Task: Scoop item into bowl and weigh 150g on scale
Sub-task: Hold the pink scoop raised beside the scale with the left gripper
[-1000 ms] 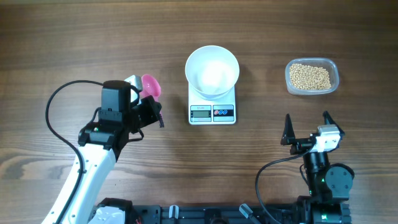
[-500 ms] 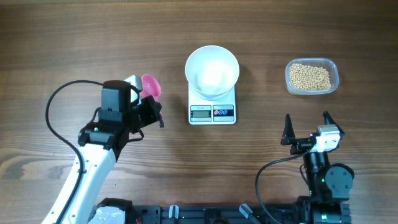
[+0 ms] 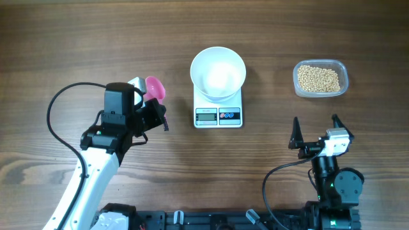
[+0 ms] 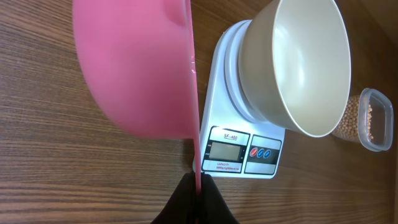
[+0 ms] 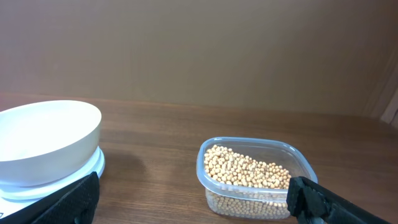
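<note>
The white bowl point(image 3: 218, 72) point(image 4: 298, 62) point(image 5: 43, 134) stands on the white scale point(image 3: 218, 115) point(image 4: 242, 152), and its inside looks bare. The item, small beige beans point(image 3: 319, 78) point(image 5: 245, 171) point(image 4: 348, 118), fills a clear plastic tub right of the scale. My left gripper point(image 3: 158, 115) point(image 4: 198, 190) is shut on the thin handle of a pink scoop point(image 3: 155, 88) point(image 4: 137, 68), held on edge just left of the scale. My right gripper point(image 3: 314, 131) point(image 5: 193, 199) stands wide open near the front right, short of the tub, with nothing between its fingers.
The clear tub point(image 3: 346, 78) point(image 5: 205, 155) has no lid and sits at the back right. A black cable point(image 3: 54, 102) loops out left of the left arm. Wooden tabletop lies all around.
</note>
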Tool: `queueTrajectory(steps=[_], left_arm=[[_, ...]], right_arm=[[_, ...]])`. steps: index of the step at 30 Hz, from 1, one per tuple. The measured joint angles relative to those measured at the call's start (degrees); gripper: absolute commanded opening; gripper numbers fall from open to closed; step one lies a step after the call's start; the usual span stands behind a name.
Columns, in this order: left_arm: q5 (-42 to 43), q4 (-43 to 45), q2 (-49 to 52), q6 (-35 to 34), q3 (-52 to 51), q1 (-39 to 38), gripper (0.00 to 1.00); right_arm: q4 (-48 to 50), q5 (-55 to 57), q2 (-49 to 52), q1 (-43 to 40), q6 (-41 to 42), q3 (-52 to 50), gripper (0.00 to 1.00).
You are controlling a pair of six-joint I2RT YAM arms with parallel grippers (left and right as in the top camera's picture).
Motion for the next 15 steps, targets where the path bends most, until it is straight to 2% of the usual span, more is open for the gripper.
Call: queueTrajectory(steps=[15], left_arm=[[0.1, -3.7, 0.0, 0.0, 0.0, 0.0, 0.04]], right_arm=[[0.0, 0.0, 0.0, 0.0, 0.0, 0.0, 1.00]])
